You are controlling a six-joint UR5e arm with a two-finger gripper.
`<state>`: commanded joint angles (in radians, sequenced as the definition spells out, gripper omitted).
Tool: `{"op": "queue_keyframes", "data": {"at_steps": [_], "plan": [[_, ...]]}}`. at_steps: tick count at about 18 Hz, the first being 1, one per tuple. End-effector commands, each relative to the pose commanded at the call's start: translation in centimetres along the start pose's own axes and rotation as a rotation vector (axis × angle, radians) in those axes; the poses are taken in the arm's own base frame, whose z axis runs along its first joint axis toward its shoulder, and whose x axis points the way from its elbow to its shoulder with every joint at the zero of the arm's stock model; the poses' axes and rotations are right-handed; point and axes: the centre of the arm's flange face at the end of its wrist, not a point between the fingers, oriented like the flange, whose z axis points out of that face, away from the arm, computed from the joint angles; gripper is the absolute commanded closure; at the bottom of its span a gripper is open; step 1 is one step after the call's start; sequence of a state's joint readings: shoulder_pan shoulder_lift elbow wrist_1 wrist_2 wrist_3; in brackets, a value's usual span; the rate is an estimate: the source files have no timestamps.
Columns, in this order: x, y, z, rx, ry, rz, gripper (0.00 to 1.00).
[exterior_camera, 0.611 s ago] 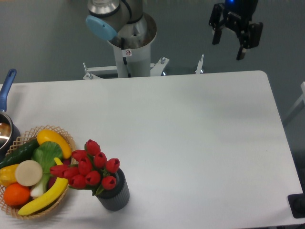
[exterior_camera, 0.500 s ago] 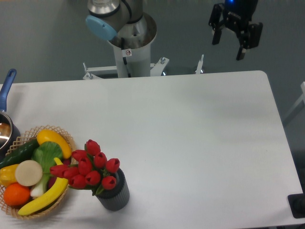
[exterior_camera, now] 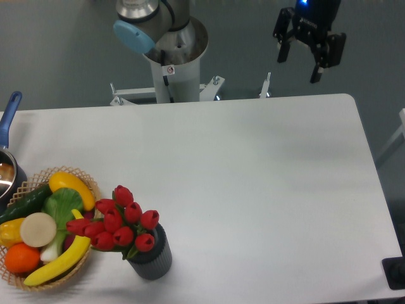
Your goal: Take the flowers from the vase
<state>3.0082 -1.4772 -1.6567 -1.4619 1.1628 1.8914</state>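
About as high as before, gripper [exterior_camera: 299, 68] (fingers [exterior_camera: 315, 71] apparently spread) hangs beyond table [exterior_camera: 253, 177].

Table [exterior_camera: 253, 164] matt white, smooth; vase [exterior_camera: 154, 258] ribbed dark grey; basket [exterior_camera: 85, 183] woven wicker.

The black two-finger gripper [exterior_camera: 297, 69] sits a touch further left than a moment ago, past the far right edge of the white table [exterior_camera: 253, 190]. Its fingers [exterior_camera: 314, 74] are spread apart and hold nothing, pointing down at a slant.
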Motion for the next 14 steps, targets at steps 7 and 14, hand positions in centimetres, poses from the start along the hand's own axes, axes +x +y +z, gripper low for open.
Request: {"op": "queue_keyframes", "data": {"at_steps": [7,14], "plan": [[0.5,-0.3,0.1,0.003,0.002,-0.058,0.00],[1.0,-1.2,2.1,0.129,0.020,-0.254,0.00]]}}
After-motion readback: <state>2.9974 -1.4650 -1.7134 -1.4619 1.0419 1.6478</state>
